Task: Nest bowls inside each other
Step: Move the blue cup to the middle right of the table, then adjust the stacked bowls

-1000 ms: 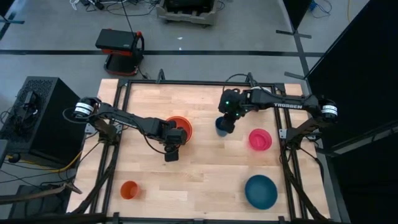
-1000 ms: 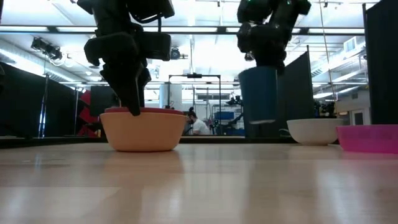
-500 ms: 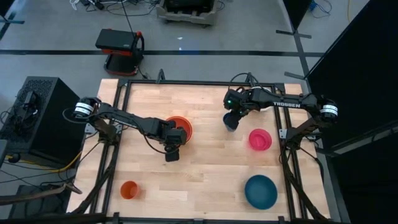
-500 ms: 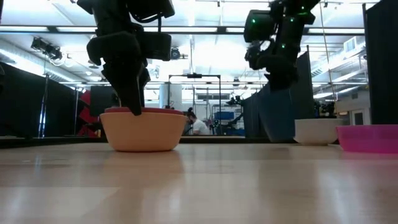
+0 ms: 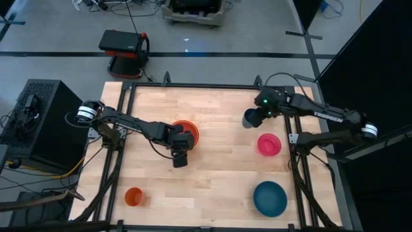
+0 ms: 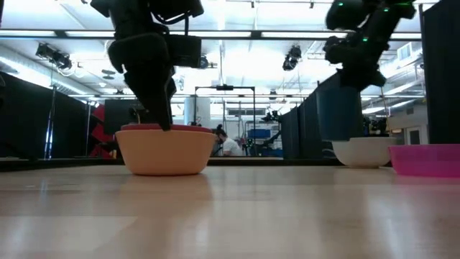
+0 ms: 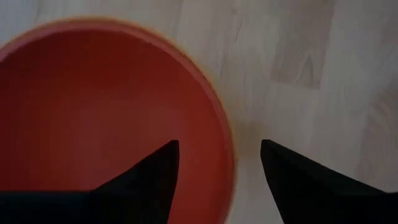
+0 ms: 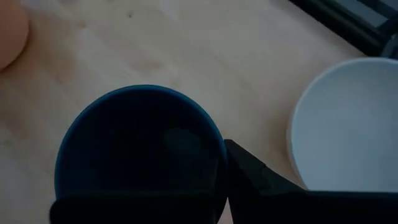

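Observation:
A red-orange bowl [image 5: 185, 129] sits nested in a yellow-orange bowl [image 6: 164, 152] at the table's middle left. My left gripper [image 7: 219, 149] is open. It points down at the red bowl's near rim [image 7: 227, 163], one finger inside and one outside; I see no touch. My right gripper [image 5: 252, 118] is shut on a small dark-blue cup [image 8: 140, 149] at the far right. Beside the cup stands a white bowl [image 8: 348, 118], hidden under the arm in the high view. A magenta-pink bowl [image 5: 269, 144] and a teal bowl [image 5: 270, 198] stand on the right. My right gripper holds the dark-blue cup by its rim [image 8: 219, 144]. One finger [image 8: 252, 177] lies on the outside of the wall. The other finger is lost in the cup's dark inside. The fingers slant down from above. The cup [image 6: 339, 108] hangs below them, mouth up, off the table.
A small orange cup [image 5: 134, 196] stands near the front left corner. A black frame rail [image 5: 297, 161] runs along the table's right edge by the pink bowl. Bare wood lies in the table's middle and front [image 5: 206, 187].
My right gripper has carried the dark-blue cup from the table's far middle toward the right edge, turning as it went. The cup now hangs next to the white bowl. My left gripper has kept still over the red bowl's rim.

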You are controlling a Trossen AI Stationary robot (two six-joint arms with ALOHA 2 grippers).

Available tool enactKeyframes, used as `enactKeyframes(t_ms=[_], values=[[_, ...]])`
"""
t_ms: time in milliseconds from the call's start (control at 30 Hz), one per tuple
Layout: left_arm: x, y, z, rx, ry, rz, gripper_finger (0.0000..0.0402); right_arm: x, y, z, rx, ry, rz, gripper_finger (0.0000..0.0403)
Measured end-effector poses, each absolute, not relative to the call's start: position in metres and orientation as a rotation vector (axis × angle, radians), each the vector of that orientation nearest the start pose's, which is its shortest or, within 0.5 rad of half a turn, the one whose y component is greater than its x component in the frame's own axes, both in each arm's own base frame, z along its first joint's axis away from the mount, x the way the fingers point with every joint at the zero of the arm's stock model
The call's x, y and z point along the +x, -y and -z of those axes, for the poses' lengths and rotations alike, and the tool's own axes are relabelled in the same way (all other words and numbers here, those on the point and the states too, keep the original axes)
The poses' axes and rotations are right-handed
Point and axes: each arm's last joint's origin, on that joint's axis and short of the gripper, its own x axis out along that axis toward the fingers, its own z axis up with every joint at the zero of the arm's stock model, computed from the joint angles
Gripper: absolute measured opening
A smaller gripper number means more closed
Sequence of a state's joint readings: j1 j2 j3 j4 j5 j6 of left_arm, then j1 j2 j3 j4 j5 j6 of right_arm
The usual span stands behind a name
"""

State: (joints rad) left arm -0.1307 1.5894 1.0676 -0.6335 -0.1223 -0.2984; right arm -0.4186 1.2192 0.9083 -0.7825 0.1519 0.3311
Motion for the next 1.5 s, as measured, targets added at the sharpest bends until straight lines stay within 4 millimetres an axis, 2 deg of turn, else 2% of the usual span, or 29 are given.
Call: enactKeyframes(t_ms=[200, 500, 633, 1267, 1500], values=[[0.307, 0.037, -0.210, -0.124, -1.105, -0.158, 0.0214, 0.181, 0.093, -0.246, 0.471, -0.924, 0.745, 0.0000], [0.307, 0.037, -0.211, -0.151, -1.093, -0.172, 0.0214, 0.183, 0.095, -0.220, 0.493, -0.996, 0.735, 0.0000], [0.307, 0.037, -0.211, -0.151, -1.095, -0.172, 0.0214, 0.183, 0.094, -0.216, 0.506, -0.991, 0.715, 0.0004], [0.307, 0.037, -0.211, -0.150, -1.095, -0.171, 0.0214, 0.187, 0.096, -0.218, 0.511, -0.931, 0.688, 0.0155], [0.307, 0.038, -0.210, -0.161, -1.110, -0.121, 0.0214, 0.184, 0.095, -0.233, 0.519, -0.851, 0.672, 0.0214]])
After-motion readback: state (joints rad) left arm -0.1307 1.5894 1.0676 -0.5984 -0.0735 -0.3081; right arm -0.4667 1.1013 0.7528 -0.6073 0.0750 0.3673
